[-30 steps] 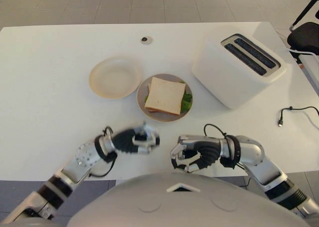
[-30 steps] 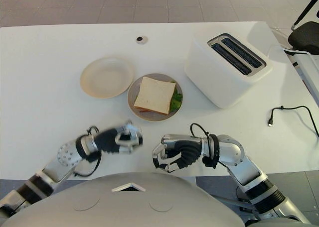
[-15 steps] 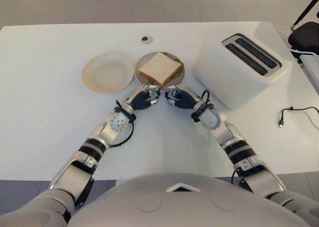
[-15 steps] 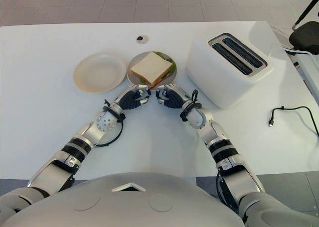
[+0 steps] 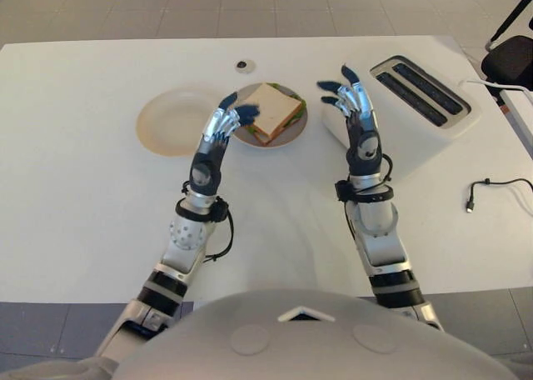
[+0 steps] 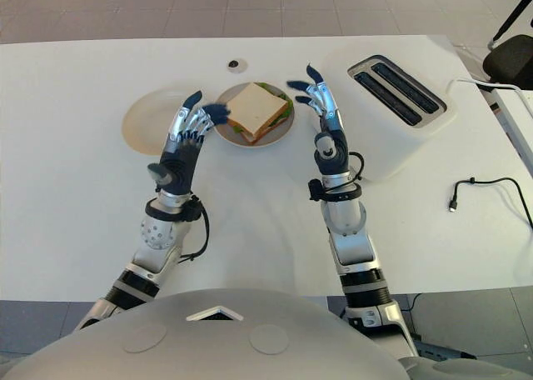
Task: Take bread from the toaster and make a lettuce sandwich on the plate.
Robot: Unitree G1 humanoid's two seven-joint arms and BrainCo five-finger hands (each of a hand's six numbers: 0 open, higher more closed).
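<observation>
1. The robot's left hand (image 5: 212, 142) and right hand (image 5: 358, 126) stand raised over the white counter (image 5: 83, 188). The fingers of both are spread apart and hold nothing.
2. Between the hands and just beyond them sits the task's thing, a square white-bread sandwich (image 5: 273, 109) with green lettuce (image 5: 297, 107) showing at its far edge. It rests on a round grey-brown plate (image 5: 291, 136).
3. An empty round cream plate (image 5: 166, 123) lies just beside the sandwich plate, on the robot's left.
4. The boxy white two-slot toaster (image 5: 416, 113) stands on the right. Both its dark slots appear empty.
5. Judged from this layout, the bread is out of the toaster and the sandwich is assembled, so the task looks to be at its close, with both hands off the food.
6. If any move remains, it calls for little more than bringing the hands down clear of both plates. The left hand's fingertips are well above the height of the sandwich plate, but a careless sweep on the way down could nudge it.
</observation>
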